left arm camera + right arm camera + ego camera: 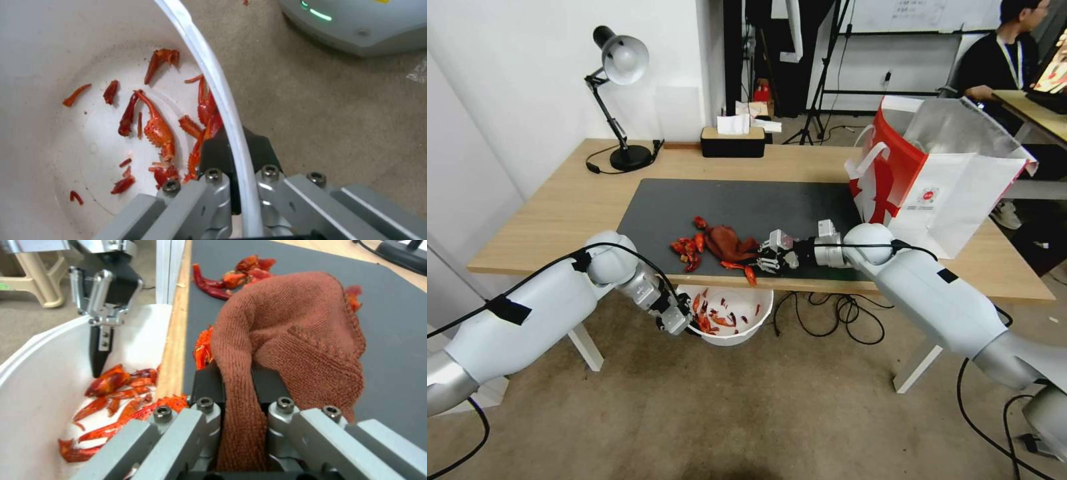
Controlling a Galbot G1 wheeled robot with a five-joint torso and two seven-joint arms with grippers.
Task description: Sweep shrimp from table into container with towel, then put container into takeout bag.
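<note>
On the table, my right gripper is shut on the rust-brown towel, which lies bunched on the dark mat. A cluster of shrimp sits just left of the towel, with a few more at the mat's front edge. In the right wrist view the towel runs between the fingers of that gripper. Below the table's front edge my left gripper holds the white container. That gripper is shut on the container's rim, and several shrimp lie inside. The takeout bag stands open at the table's right.
A desk lamp and a black tissue box stand along the table's back. Cables hang and coil on the floor under the table. The table's white legs flank the container. A beige stool stands on the floor beyond the container.
</note>
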